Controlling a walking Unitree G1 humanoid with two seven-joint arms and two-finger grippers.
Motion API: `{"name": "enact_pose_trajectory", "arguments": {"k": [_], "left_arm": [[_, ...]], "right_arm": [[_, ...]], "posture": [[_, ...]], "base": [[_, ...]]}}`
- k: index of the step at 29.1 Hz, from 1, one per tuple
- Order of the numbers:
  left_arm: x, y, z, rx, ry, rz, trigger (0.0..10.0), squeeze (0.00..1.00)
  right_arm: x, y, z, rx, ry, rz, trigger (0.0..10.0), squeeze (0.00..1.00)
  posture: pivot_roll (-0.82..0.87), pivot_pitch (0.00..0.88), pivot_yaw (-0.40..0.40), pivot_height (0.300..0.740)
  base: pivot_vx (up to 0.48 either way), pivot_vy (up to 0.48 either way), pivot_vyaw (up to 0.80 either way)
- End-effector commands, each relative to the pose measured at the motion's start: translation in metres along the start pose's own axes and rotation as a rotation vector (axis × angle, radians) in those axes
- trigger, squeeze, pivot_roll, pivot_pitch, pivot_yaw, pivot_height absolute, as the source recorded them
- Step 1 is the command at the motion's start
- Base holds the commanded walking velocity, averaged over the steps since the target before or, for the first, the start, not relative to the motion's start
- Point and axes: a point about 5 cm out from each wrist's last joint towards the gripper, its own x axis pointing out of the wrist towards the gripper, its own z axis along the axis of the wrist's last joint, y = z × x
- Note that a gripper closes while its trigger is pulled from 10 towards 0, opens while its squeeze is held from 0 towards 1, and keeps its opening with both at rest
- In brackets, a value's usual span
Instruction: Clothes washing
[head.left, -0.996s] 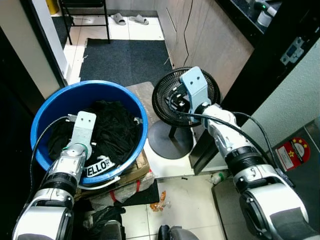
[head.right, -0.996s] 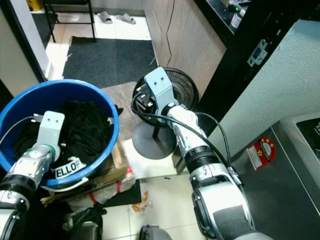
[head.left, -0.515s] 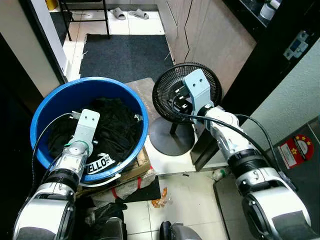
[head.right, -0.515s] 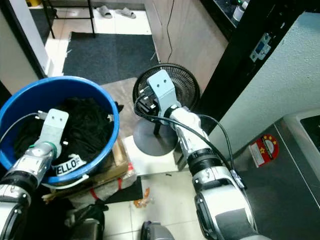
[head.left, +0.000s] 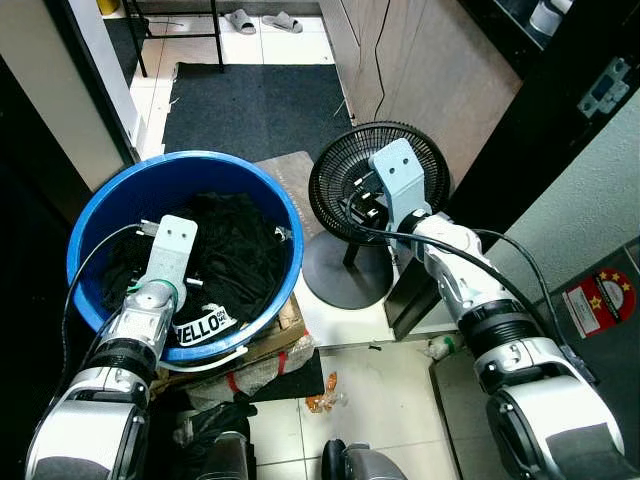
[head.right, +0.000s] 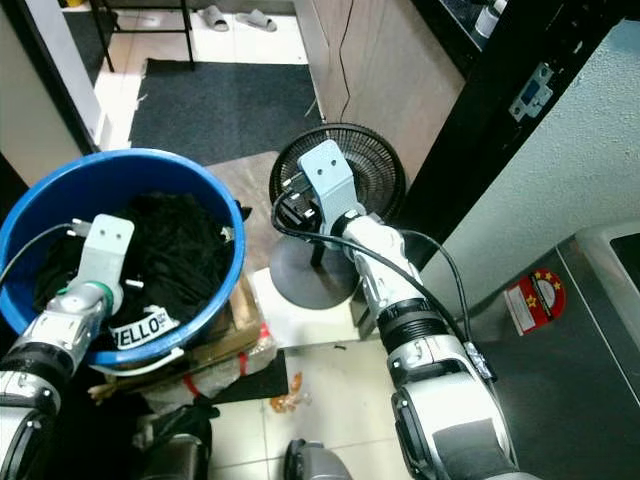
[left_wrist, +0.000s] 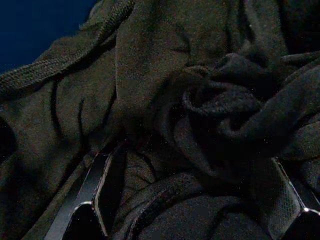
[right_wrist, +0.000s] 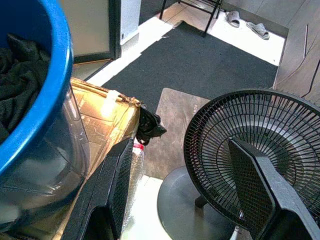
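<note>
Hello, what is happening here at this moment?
The robot stands over a blue tub full of black clothes. Its left pincer is down inside the tub, fingers open and pressed into the dark fabric. The right pincer is open in the air beside the tub, in front of a black floor fan, holding nothing.

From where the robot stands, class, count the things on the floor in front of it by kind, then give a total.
Blue tubs: 1
Piles of black clothes: 1
Black fans: 1
Dark mats: 2
Slippers: 2
Cardboard boxes: 1
Total: 8
</note>
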Motion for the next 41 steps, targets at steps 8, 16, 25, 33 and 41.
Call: {"name": "enact_pose_trajectory", "arguments": {"k": [8,16,25,33,41], "left_arm": [[-0.012,-0.019,-0.085,-0.086,0.307,-0.075,0.0,0.00],[-0.012,-0.018,-0.086,-0.096,0.296,-0.073,0.0,0.00],[-0.005,-0.008,-0.031,-0.088,0.018,-0.046,0.0,0.00],[-0.020,0.024,0.057,-0.139,-0.382,0.098,10.0,0.00],[-0.047,0.038,0.114,-0.155,-0.635,0.151,10.0,0.00]], "right_arm": [[-0.004,-0.001,-0.007,0.008,0.025,-0.006,10.0,0.00],[-0.003,-0.001,-0.005,0.006,0.022,-0.005,10.0,0.00],[-0.003,-0.001,-0.001,0.007,-0.005,-0.006,10.0,0.00],[-0.002,-0.002,0.014,0.030,-0.093,-0.029,10.0,0.00],[-0.001,-0.003,0.017,0.036,-0.109,-0.036,10.0,0.00]], "posture": [[0.00,0.224,-0.025,0.740],[0.00,0.216,-0.027,0.740],[0.00,0.202,-0.028,0.740],[0.01,0.198,-0.029,0.740],[0.01,0.198,-0.033,0.740]], "base": [[0.000,0.000,0.00],[0.000,0.000,0.00],[0.000,0.000,0.00],[0.000,0.000,0.00],[0.000,0.000,0.00]]}}
